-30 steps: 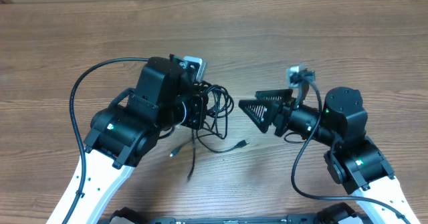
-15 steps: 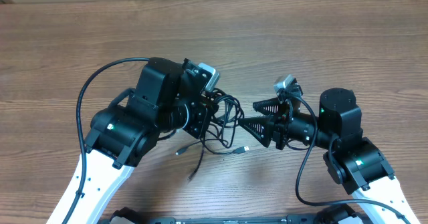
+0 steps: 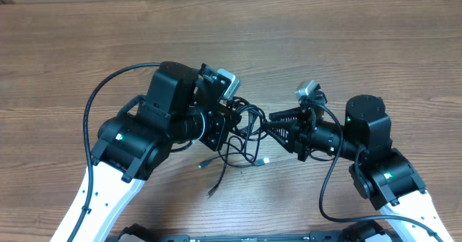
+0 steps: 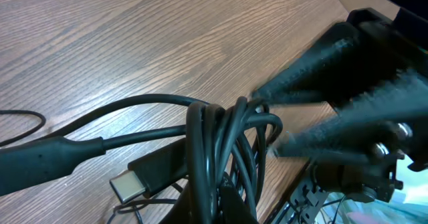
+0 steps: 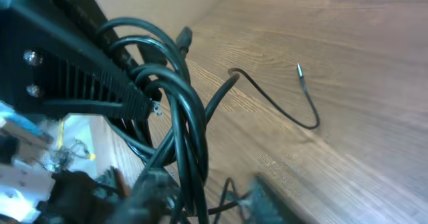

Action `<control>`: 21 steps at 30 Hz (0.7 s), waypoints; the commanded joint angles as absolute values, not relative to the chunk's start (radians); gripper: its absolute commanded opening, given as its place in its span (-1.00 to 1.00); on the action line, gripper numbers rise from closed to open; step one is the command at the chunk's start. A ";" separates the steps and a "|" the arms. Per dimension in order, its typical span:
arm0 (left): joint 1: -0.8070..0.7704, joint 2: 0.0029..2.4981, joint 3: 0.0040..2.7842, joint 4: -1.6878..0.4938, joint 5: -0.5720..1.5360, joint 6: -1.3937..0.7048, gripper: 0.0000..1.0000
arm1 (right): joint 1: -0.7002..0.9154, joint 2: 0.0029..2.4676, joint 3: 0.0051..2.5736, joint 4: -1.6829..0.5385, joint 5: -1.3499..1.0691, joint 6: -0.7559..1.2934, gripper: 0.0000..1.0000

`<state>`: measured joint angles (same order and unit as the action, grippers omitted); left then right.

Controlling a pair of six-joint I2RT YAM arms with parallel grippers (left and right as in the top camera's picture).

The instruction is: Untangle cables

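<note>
Cables sit bunched at mid-counter, between the 2 arms, with loose plug ends trailing toward the near edge. The left pincer is clamped together on the bundle. The right pincer has its fingers on either side of a loop; whether they grip it I cannot tell.
</note>
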<state>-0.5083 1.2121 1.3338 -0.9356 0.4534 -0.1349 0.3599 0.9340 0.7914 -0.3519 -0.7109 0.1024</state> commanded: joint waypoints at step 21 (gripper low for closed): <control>-0.496 1.216 1.348 -0.884 0.229 -0.438 -0.91 | 0.359 0.921 0.798 -0.347 -0.721 0.157 -0.92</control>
<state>-0.5087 1.2125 1.3338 -0.8936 0.3786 -0.2897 0.3599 0.9340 0.7914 -0.3515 -0.7181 0.1291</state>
